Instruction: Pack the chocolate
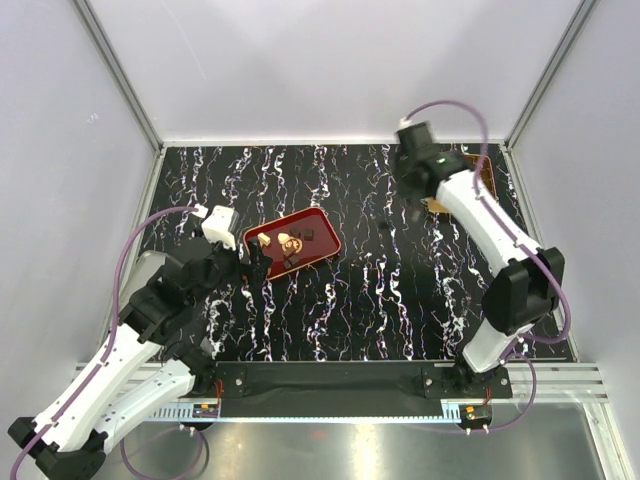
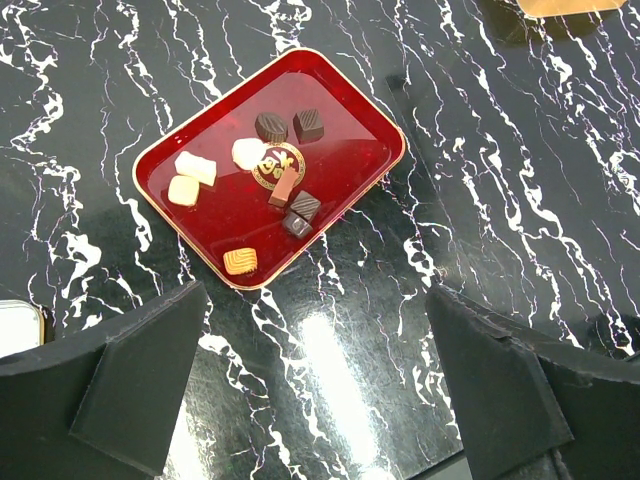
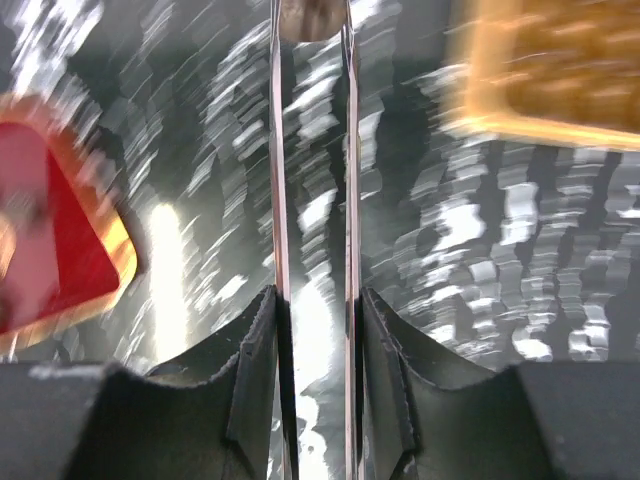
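1 chocolate, seemingly pinched between right fingers, view blurred

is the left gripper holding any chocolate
No, the left gripper is open and empty, hovering short of the red tray.

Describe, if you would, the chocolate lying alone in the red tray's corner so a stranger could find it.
On the black marbled table sits a gold-rimmed red tray. In the left wrist view, its bottom corner holds one lone chocolate. It alone is tan with ridged stripes; the nearest pieces are dark brown.
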Controlling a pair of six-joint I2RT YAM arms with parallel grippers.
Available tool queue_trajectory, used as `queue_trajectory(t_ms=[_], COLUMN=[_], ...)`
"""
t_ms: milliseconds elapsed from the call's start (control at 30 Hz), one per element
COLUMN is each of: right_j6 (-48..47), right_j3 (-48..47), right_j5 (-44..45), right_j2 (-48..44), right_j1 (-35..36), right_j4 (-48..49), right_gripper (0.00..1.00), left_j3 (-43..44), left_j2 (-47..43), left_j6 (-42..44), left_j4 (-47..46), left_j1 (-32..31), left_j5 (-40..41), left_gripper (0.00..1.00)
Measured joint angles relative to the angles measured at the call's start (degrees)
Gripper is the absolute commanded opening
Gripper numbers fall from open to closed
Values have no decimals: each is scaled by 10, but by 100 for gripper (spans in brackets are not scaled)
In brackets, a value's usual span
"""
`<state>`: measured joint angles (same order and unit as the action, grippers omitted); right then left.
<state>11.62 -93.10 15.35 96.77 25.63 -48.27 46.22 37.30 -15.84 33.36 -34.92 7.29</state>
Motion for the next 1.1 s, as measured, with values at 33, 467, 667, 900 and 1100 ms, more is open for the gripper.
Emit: queue_trajectory(t_ms=[33,467,667,900,1100], right_j6=[-2,-6,-9,-13,-16], right_j3=[-15,-230,-237,-261,-267], right_j5=[1,3,1,2,1], right_j2=[4,209,242,244,253], right_j1=[-33,-255,-293,-315,-321], right_j4=[-3,-43,-52,-50,-41], right_gripper=[36,35,35,35,36], left_j3=[0,-4,-7,-7,-7], left_j2=[1,3,3,3,3], left_j6=[0,0,0,0,0], left_j4=[0,0,0,0,0], left_j1=[0,0,0,0,0], left_j5=[0,-4,-6,-8,-8], left_gripper=[99,99,99,99,99])
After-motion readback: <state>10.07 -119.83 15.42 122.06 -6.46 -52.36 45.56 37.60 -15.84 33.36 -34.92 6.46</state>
